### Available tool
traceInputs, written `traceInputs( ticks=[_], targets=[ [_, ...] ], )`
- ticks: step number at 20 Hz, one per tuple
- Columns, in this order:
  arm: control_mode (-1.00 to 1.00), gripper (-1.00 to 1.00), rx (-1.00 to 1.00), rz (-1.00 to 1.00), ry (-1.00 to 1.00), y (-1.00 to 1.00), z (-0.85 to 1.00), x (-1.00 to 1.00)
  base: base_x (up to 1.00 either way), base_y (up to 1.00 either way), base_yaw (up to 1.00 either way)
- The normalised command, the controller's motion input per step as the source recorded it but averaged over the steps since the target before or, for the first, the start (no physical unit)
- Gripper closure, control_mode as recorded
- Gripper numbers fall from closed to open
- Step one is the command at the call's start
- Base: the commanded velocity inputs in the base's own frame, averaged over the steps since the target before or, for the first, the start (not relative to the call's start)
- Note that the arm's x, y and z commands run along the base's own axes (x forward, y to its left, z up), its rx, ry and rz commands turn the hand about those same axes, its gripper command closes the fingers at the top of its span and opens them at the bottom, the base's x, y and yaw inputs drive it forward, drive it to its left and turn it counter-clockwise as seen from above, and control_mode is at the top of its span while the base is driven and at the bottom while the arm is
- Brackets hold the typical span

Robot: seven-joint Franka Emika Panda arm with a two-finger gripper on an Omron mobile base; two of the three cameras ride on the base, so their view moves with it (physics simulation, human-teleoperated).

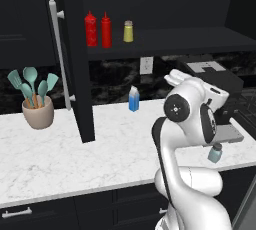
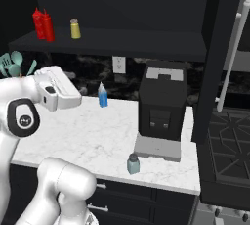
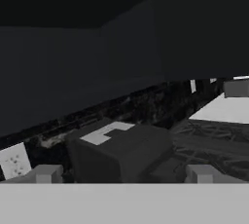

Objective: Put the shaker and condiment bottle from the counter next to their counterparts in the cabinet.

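Second half of the task, judging by the layout: two red squeeze bottles [image 1: 98,30] stand together on the cabinet shelf [image 1: 165,39] beside the yellow shaker [image 1: 128,31], while the blue-grey shaker [image 2: 133,164] remains on the marble counter [image 2: 93,141], near its front edge by the coffee machine [image 2: 161,114]. The gripper [image 3: 124,175] is spread and empty. Next, descent over the shaker. Which bottle is slimmer cannot be told.
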Motion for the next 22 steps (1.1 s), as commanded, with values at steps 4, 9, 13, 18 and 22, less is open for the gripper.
traceInputs(
  ticks=[4, 9, 13, 18, 22],
  targets=[
    [-1.00, -1.00, 0.06, -0.14, -0.14, -0.49, -1.00, -0.57, 0.00, 0.00, 0.00],
    [-1.00, -1.00, 0.01, -0.11, -0.05, -0.31, -1.00, -0.26, 0.00, 0.00, 0.00],
    [-1.00, -1.00, -0.01, 0.00, -0.07, -0.20, -0.97, 0.02, 0.00, 0.00, 0.00],
    [-1.00, -1.00, -0.02, 0.00, -0.21, -0.66, -1.00, -0.12, 0.00, 0.00, 0.00],
    [-1.00, -1.00, -0.01, 0.00, -0.21, -0.71, -0.95, -0.08, 0.00, 0.00, 0.00]
  ],
)
